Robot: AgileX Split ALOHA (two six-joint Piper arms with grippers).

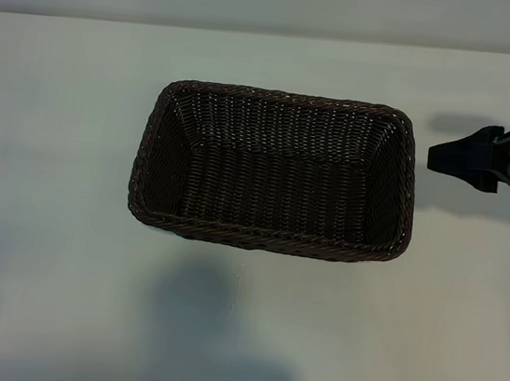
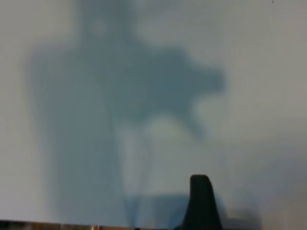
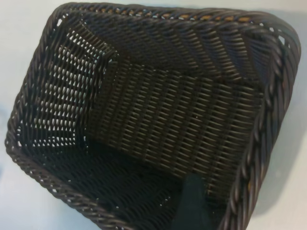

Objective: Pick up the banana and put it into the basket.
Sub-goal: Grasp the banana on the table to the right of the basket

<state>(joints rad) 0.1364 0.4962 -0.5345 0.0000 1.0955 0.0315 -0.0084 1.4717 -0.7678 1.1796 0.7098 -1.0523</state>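
Black right end effector (image 1: 442,159) open, empty, beside basket (image 1: 265,239).

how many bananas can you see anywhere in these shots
0. The basket sits empty on the table, and no banana shows beside it or in either wrist view; one may lie outside the frames.
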